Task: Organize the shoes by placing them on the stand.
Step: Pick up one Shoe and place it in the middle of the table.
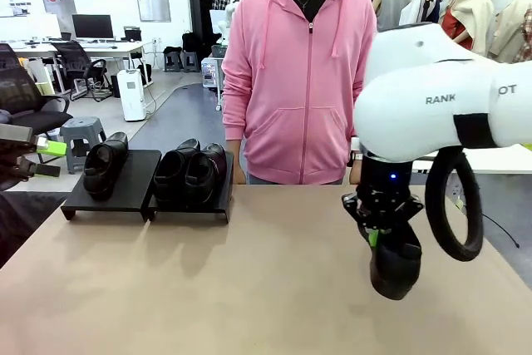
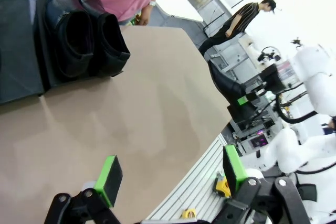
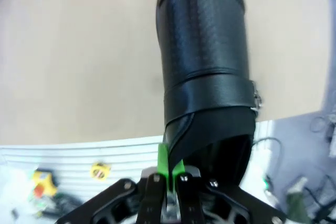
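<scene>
Right tool clenched on the fourth shoe, pads pinched on the thin collar at the heel opening; in the right wrist view the shoe hangs toe-down from that one edge, above the counter at its right side, whether the toe touches I cannot tell. Left tool released, jaws wide, nothing between them, held high at the counter's left edge.

Three shoes already up: one on the left stand, a pair side by side on the right stand; the free place looks to be beside the single shoe.

Handling, as judged: glossy leather, so slick under the pads; collar soft and thin, sole and toe stiffer; shoe light but its weight hangs well below the pinch, so expect it to swing or pivot if you move sharply. You hold it by the weakest part; keep the grip tight, carry slowly, set the sole flat before you let go; the stand is low and matte, likely to grip the sole well enough.
</scene>
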